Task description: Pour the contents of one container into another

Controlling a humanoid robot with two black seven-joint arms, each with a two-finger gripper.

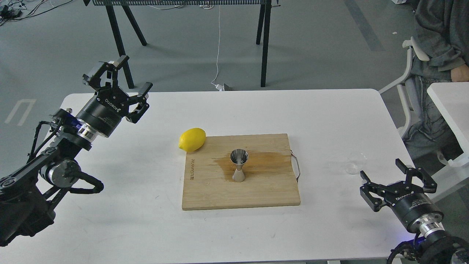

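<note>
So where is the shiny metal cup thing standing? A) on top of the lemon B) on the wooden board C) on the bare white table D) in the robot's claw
B: the steel jigger stands upright on the wooden cutting board, on a damp stain, apart from the lemon.

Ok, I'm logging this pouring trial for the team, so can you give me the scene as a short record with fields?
Surface: white table
Board: wooden cutting board, wet stain across its middle
Receiver: steel jigger, upright on the board, within the stain
Source: clear glass cup, on the table right of the board, ungrasped
Lemon: lemon, at the board's far left corner
Left tool: left tool, open, raised over the table's left side
Right tool: right tool, open, just short of the cup
</note>
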